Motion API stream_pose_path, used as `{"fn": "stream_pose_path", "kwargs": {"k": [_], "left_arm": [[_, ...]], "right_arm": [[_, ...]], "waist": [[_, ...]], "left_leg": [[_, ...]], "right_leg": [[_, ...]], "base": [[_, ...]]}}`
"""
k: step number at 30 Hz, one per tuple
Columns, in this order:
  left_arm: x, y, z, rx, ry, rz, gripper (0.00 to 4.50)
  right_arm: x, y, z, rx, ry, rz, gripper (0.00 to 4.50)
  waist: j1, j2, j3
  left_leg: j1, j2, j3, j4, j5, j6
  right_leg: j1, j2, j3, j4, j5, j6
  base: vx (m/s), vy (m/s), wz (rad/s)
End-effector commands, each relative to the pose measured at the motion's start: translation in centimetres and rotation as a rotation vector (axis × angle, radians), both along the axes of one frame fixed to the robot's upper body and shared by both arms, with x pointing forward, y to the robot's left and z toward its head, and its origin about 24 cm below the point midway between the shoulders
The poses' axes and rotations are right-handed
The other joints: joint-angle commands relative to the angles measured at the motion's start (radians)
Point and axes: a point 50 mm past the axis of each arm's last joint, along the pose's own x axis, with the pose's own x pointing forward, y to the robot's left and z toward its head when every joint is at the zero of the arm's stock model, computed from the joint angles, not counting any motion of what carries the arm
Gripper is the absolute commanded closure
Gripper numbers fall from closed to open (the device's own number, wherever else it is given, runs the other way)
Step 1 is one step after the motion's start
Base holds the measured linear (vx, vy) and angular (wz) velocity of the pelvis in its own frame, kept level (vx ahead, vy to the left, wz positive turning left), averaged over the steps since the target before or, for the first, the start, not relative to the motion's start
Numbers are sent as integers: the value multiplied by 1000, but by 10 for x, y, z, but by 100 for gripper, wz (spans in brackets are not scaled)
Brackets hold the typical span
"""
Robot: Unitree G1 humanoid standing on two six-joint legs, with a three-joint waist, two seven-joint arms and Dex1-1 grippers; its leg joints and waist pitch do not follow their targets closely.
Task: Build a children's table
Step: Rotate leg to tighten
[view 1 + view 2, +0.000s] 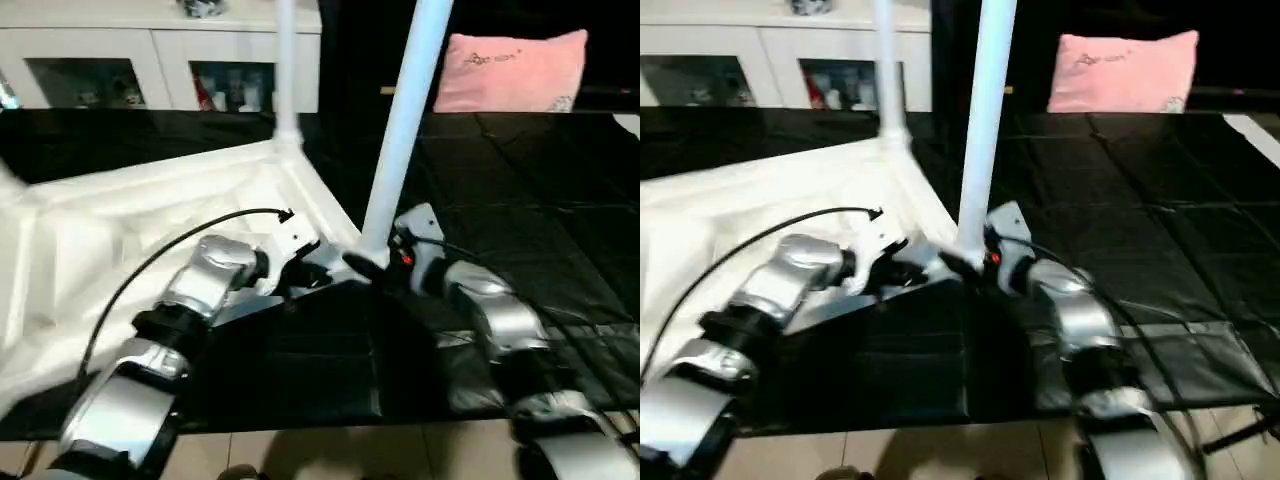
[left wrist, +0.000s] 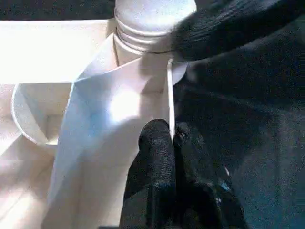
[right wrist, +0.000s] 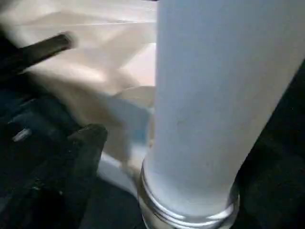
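left eye view: the tabletop (image 1: 120,230) lies upside down on a black mat (image 1: 520,200), its ribbed underside up. one leg (image 1: 286,70) already stands upright in the far corner socket, and a second leg (image 1: 405,120) stands at the near right corner, tilted a little, its ringed foot at the socket there.

judging by their looks, these are hollow plastic parts: light, stiff, smooth and rather slippery. the long leg will lever hard about its foot, so it is best taken low, near the ringed end, and kept in line with the socket as it goes in. the thin rim of the tabletop gives a firm edge to pinch for steadying.

the left gripper (image 2: 167,143) is clenched on that thin rim, just beside the near right corner, one finger on each face of the wall. the right gripper (image 1: 375,262) sits at the base of the second leg, touching it; in the right wrist view the leg stands close before the camera with one dark finger (image 3: 86,148) beside it, so i cannot tell for sure whether the jaws have closed around it.
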Motion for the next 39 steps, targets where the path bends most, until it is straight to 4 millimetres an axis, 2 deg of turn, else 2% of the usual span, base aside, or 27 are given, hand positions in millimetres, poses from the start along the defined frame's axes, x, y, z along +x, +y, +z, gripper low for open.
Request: {"fn": "stream_pose_path", "kwargs": {"k": [1, 2, 4, 5, 6, 11, 14, 18, 22, 24, 25, 28, 32, 39], "left_arm": [[-6, -7, 9, -19, -21, -149, 450], [-8, -6, 9, -20, -14, -175, 450], [-12, -1, 9, -13, 13, -221, 450], [-14, 0, 9, -8, 17, -253, 450], [-15, 0, 9, -4, 19, -274, 450], [-25, 7, 8, 34, 50, -407, 450], [-27, 8, 8, 42, 58, -429, 450], [-30, 10, 8, 62, 67, -473, 450], [-32, 11, 8, 69, 68, -503, 450], [-33, 10, 8, 69, 69, -506, 450], [-33, 10, 8, 69, 69, -510, 450], [-34, 11, 8, 69, 69, -512, 450], [-34, 10, 8, 67, 69, -515, 450], [-34, 12, 8, 71, 71, -512, 450]], "right_arm": [[-6, -2, 8, -6, -27, 122, 4], [-7, -5, 10, -18, -28, 153, 4], [-11, -11, 13, -51, -28, 227, 4], [-12, -14, 14, -70, -26, 257, 4], [-13, -16, 14, -83, -25, 276, 4], [-17, -23, 18, -126, 1, 421, 4], [-16, -22, 19, -131, -1, 432, 4], [-19, -22, 19, -137, 23, 511, 4], [-26, -20, 16, -118, 61, 585, 41], [-27, -20, 14, -119, 65, 595, 47], [-29, -20, 13, -123, 68, 606, 66], [-30, -20, 11, -116, 76, 608, 84], [-31, -19, 10, -99, 83, 617, 110], [-34, -16, 8, -82, 95, 636, 182]], "waist": [[3, 3, -66], [2, 0, -65], [9, 2, -66], [13, -6, -67], [17, -3, -67], [26, -5, -66], [28, -3, -66], [36, -7, -67], [39, -7, -68], [39, -6, -68], [39, -7, -67], [39, -6, -67], [39, -5, -69], [40, -4, -69]], "left_leg": [[9, 46, -12, -64, -183, 57], [10, 49, -11, -65, -187, 57], [12, 49, -10, -63, -185, 55], [11, 49, -9, -62, -173, 58], [10, 49, -9, -62, -171, 60], [9, 49, -9, -61, -177, 60], [11, 50, -8, -61, -176, 57], [11, 50, -9, -61, -173, 53], [9, 51, -9, -60, -162, 63], [10, 50, -9, -60, -163, 60], [9, 50, -9, -60, -165, 58], [10, 49, -9, -60, -175, 53], [10, 49, -9, -59, -167, 54], [9, 49, -9, -59, -165, 56]], "right_leg": [[59, -90, 54, -78, -216, -195], [58, -90, 54, -78, -215, -196], [56, -89, 54, -77, -209, -201], [58, -89, 54, -73, -198, -202], [57, -90, 54, -73, -202, -204], [55, -92, 53, -77, -248, -188], [52, -89, 53, -75, -240, -194], [53, -91, 53, -73, -243, -191], [54, -90, 53, -70, -218, -197], [54, -90, 52, -72, -231, -194], [53, -90, 52, -72, -237, -193], [53, -91, 52, -75, -261, -184], [54, -89, 52, -73, -244, -187], [54, -88, 51, -73, -234, -191]], "base": [[0, 0, 0], [0, 0, 0], [0, 0, 0], [0, 0, 0], [0, 0, 0], [0, 0, 0], [0, 0, 0], [0, 0, 0], [0, 0, 0], [0, 0, 0], [0, 0, 0], [0, 0, 0], [0, 0, 0], [0, 0, 0]]}}
